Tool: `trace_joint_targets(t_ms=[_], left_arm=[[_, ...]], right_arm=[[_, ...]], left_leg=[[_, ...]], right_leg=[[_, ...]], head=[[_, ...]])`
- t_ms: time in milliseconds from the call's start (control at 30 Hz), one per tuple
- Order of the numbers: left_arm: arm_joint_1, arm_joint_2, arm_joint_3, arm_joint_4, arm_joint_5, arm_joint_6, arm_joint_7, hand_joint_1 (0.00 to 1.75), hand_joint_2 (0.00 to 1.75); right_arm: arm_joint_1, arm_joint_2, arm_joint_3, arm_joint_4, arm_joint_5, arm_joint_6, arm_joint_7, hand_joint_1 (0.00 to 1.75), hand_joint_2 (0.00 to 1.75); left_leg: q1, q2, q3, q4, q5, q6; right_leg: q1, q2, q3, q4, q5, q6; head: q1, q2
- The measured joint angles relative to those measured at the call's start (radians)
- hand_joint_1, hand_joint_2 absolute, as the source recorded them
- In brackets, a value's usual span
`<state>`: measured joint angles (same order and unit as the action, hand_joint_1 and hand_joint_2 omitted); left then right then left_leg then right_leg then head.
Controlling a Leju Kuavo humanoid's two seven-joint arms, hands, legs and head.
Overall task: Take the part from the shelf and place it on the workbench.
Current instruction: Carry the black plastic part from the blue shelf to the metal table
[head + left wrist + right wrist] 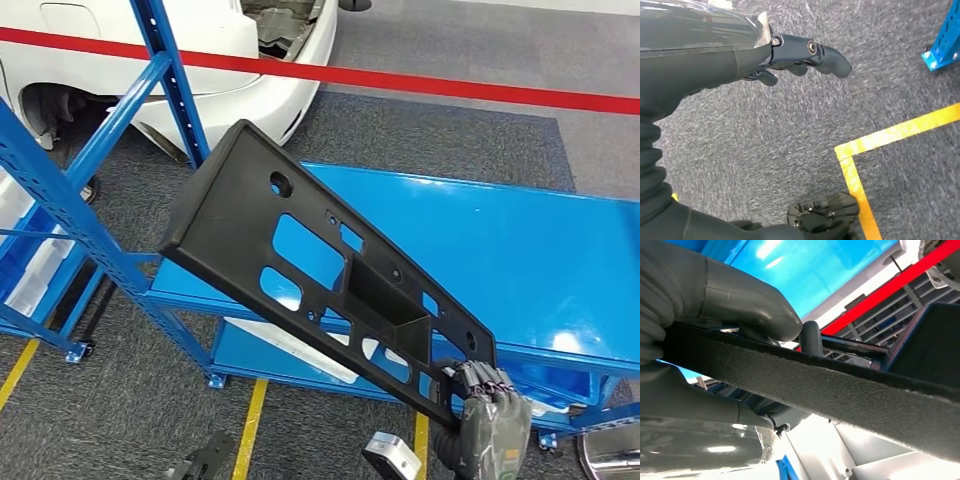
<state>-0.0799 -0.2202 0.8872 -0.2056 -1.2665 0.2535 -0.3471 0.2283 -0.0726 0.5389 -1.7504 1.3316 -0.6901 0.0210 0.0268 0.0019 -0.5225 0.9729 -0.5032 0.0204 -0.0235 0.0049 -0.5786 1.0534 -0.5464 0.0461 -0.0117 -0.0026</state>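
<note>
Gripping black part (302, 270) by its near end: right hand (487, 410) | left hand (791, 55) empty, fingers apart, above carpet (791, 145)

Part (302, 270) held tilted above workbench (528, 250); right hand (490, 415) at its near end; shelf (68, 200) left.

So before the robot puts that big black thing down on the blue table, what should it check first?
1. Right hand grips the black part at one end: ok.
2. Grip firm enough for such a long overhang: cannot tell.
3. Part is level: not ok, it tilts.
4. Blue workbench top bare where the part would land: ok.
5. Far end clear of the blue shelf post: cannot tell.
6. Left hand holds nothing, hangs over the floor: ok.
</note>
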Motion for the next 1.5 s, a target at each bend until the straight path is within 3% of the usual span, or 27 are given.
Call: trace_joint_targets(t_ms=[67,133,167,267,333,433,467,533,600,633,667,700,800,867,933,967,1000,1033,1100,1133,1167,1200,1233,1300,1367,1433,1500], left_arm=[[-0.001,-0.001,0.000,0.000,-0.001,0.003,0.001,0.00,1.75],[0.000,-0.001,0.000,0.000,-0.002,0.004,0.002,0.00,1.75],[0.000,-0.001,0.000,0.000,-0.002,0.005,0.003,0.00,1.75],[-0.001,-0.001,0.000,0.000,-0.003,0.009,0.006,0.00,1.75],[-0.001,0.000,0.000,0.000,-0.004,0.011,0.008,0.00,1.75],[0.000,0.000,0.000,0.000,-0.006,0.012,0.011,0.00,1.75],[-0.001,0.000,0.000,0.000,-0.006,0.012,0.011,0.00,1.75],[-0.002,0.000,0.000,0.000,-0.006,0.012,0.011,0.00,1.75],[-0.002,0.000,0.000,0.000,-0.007,0.012,0.011,0.00,1.75],[-0.001,0.000,0.000,0.000,-0.007,0.012,0.012,0.00,1.75],[-0.001,0.000,0.000,0.000,-0.008,0.012,0.012,0.00,1.75],[-0.001,0.000,0.000,0.000,-0.010,0.012,0.012,0.00,1.75],[-0.004,0.000,0.000,0.000,-0.016,0.012,0.012,0.00,1.75],[-0.007,0.000,0.000,0.000,-0.017,0.012,0.012,0.00,1.75],[-0.004,0.000,0.001,0.000,-0.017,0.012,0.012,0.00,1.75],[-0.003,0.000,0.001,0.000,-0.017,0.012,0.012,0.00,1.75],[-0.004,0.000,0.001,0.000,-0.017,0.012,0.012,0.00,1.75],[-0.006,0.000,0.001,0.000,-0.017,0.012,0.012,0.00,1.75],[-0.007,0.000,0.001,0.000,-0.018,0.012,0.012,0.00,1.75],[-0.007,0.000,0.001,0.000,-0.018,0.012,0.012,0.00,1.75],[-0.007,0.000,0.001,0.000,-0.018,0.012,0.012,0.00,1.75],[-0.007,0.000,0.001,0.000,-0.019,0.011,0.012,0.00,1.75],[-0.008,0.000,0.001,0.000,-0.020,0.011,0.012,0.00,1.75],[-0.009,-0.001,0.000,0.000,-0.021,0.010,0.011,0.00,1.75],[-0.009,-0.002,0.000,0.000,-0.022,0.010,0.011,0.00,1.75],[-0.009,-0.002,0.000,0.000,-0.022,0.010,0.011,0.00,1.75],[-0.008,-0.001,0.000,0.000,-0.022,0.010,0.011,0.00,1.75]], right_arm=[[0.000,-0.001,0.001,0.003,-0.003,0.000,0.000,1.75,1.75],[0.001,-0.002,0.003,0.008,-0.006,0.000,0.001,1.75,1.75],[0.001,-0.003,0.003,0.011,-0.008,-0.001,0.001,1.75,1.75],[-0.001,-0.004,0.004,0.015,-0.012,-0.001,0.002,1.75,1.75],[-0.001,-0.004,0.006,0.017,-0.014,-0.001,0.002,1.75,1.75],[0.001,-0.005,0.009,0.018,-0.016,-0.001,0.006,1.75,1.75],[0.000,-0.005,0.010,0.018,-0.016,-0.001,0.007,1.75,1.75],[-0.001,-0.005,0.012,0.018,-0.016,-0.002,0.008,1.75,1.75],[-0.002,-0.005,0.012,0.019,-0.016,-0.002,0.009,1.75,1.75],[-0.001,-0.005,0.013,0.021,-0.016,-0.002,0.010,1.75,1.75],[-0.001,-0.005,0.013,0.022,-0.016,-0.002,0.010,1.75,1.75],[-0.001,-0.005,0.013,0.023,-0.017,-0.002,0.010,1.75,1.75],[-0.001,-0.005,0.014,0.024,-0.017,-0.002,0.010,1.75,1.75],[-0.001,-0.005,0.015,0.024,-0.017,-0.002,0.011,1.75,1.75],[-0.001,-0.005,0.017,0.025,-0.017,-0.002,0.011,1.75,1.75],[-0.001,-0.006,0.019,0.025,-0.017,-0.002,0.012,1.75,1.75],[-0.001,-0.006,0.020,0.026,-0.017,-0.002,0.012,1.75,1.75],[-0.001,-0.006,0.021,0.027,-0.017,-0.002,0.012,1.75,1.75],[-0.002,-0.006,0.022,0.029,-0.017,-0.002,0.012,1.75,1.75],[-0.003,-0.007,0.023,0.030,-0.017,-0.002,0.012,1.75,1.75],[-0.003,-0.007,0.023,0.032,-0.018,-0.002,0.012,1.75,1.75],[-0.003,-0.008,0.023,0.033,-0.018,-0.002,0.012,1.75,1.75],[-0.003,-0.008,0.023,0.034,-0.018,-0.002,0.012,1.75,1.75],[-0.006,-0.008,0.023,0.034,-0.018,-0.002,0.013,1.75,1.75],[-0.009,-0.009,0.024,0.033,-0.018,-0.002,0.013,1.75,1.75],[-0.010,-0.009,0.026,0.033,-0.019,-0.002,0.014,1.75,1.75],[-0.012,-0.010,0.027,0.033,-0.020,-0.002,0.017,1.75,1.75]], left_leg=[[0.005,0.003,0.003,-0.006,0.005,0.003],[0.007,0.004,0.003,-0.004,0.004,0.001],[0.009,0.004,0.003,-0.002,0.003,-0.001],[0.018,0.000,0.000,0.018,-0.009,-0.025],[0.017,-0.002,-0.010,0.033,-0.014,-0.045],[0.019,-0.003,-0.019,0.038,-0.009,-0.062],[0.020,-0.003,-0.024,0.048,-0.021,-0.065],[0.019,-0.003,-0.053,0.123,-0.084,-0.064],[0.012,-0.003,-0.101,0.258,-0.166,-0.058],[0.008,-0.003,-0.114,0.309,-0.189,-0.054],[0.004,-0.003,-0.110,0.325,-0.192,-0.048],[-0.001,-0.003,-0.086,0.300,-0.178,-0.039],[-0.019,-0.003,0.043,0.086,-0.101,-0.008],[-0.027,-0.005,0.072,0.020,-0.083,-0.002],[-0.030,-0.005,0.061,0.018,-0.069,0.000],[-0.029,-0.003,0.053,0.016,-0.058,0.003],[-0.027,-0.001,0.042,0.014,-0.045,0.009],[-0.025,0.002,0.029,0.011,-0.032,0.014],[-0.025,0.005,0.005,0.013,-0.011,0.021],[-0.026,0.006,-0.007,0.014,-0.002,0.021],[-0.027,0.007,-0.019,0.015,0.007,0.022],[-0.028,0.008,-0.032,0.017,0.016,0.022],[-0.030,0.008,-0.043,0.018,0.024,0.021],[-0.033,0.008,-0.057,0.021,0.037,0.018],[-0.035,0.008,-0.065,0.023,0.052,0.011],[-0.035,0.007,-0.073,0.023,0.068,0.000],[-0.034,0.004,-0.087,0.039,0.044,-0.010]], right_leg=[[-0.004,-0.001,-0.051,0.119,-0.064,0.005],[-0.009,-0.001,-0.093,0.213,-0.091,0.014],[-0.011,-0.002,-0.090,0.210,-0.076,0.018],[-0.016,-0.002,-0.007,0.037,0.018,0.029],[-0.015,0.002,0.016,-0.022,0.034,0.018],[-0.010,0.005,0.002,-0.012,0.034,-0.012],[-0.010,0.004,-0.002,-0.011,0.038,-0.022],[-0.007,-0.002,-0.014,-0.013,0.047,-0.040],[0.002,-0.006,-0.031,-0.013,0.058,-0.055],[0.008,-0.007,-0.039,-0.013,0.064,-0.060],[0.013,-0.007,-0.046,-0.012,0.070,-0.063],[0.017,-0.007,-0.053,-0.012,0.076,-0.064],[0.025,-0.005,-0.068,-0.011,0.094,-0.059],[0.026,-0.005,-0.077,-0.010,0.109,-0.048],[0.024,-0.004,-0.084,-0.013,0.125,-0.036],[0.023,-0.002,-0.089,-0.011,0.121,-0.029],[0.022,0.000,-0.097,0.002,0.098,-0.023],[0.021,0.001,-0.108,0.033,0.057,-0.017],[0.019,0.000,-0.129,0.144,-0.044,-0.008],[0.019,0.000,-0.132,0.202,-0.073,-0.005],[0.019,0.000,-0.125,0.239,-0.079,-0.004],[0.019,-0.001,-0.103,0.243,-0.064,-0.005],[0.020,-0.001,-0.065,0.208,-0.038,-0.007],[0.025,-0.001,0.049,0.058,-0.003,-0.021],[0.031,0.000,0.131,-0.070,-0.006,-0.034],[0.034,0.000,0.143,-0.105,-0.007,-0.042],[0.029,-0.005,0.128,-0.110,0.011,-0.057]], head=[[0.001,0.000],[0.001,0.000],[0.001,0.000],[0.003,0.000],[0.006,0.000],[0.003,0.000],[0.002,0.000],[-0.001,0.000],[-0.002,0.000],[-0.002,0.000],[-0.002,0.000],[-0.002,0.000],[-0.002,0.000],[-0.001,0.000],[-0.001,0.000],[-0.002,0.000],[-0.001,0.000],[0.000,0.000],[0.002,0.000],[0.002,0.000],[0.002,0.000],[0.002,0.000],[0.002,0.000],[0.002,0.000],[0.001,0.000],[0.000,0.000],[0.001,0.000]])
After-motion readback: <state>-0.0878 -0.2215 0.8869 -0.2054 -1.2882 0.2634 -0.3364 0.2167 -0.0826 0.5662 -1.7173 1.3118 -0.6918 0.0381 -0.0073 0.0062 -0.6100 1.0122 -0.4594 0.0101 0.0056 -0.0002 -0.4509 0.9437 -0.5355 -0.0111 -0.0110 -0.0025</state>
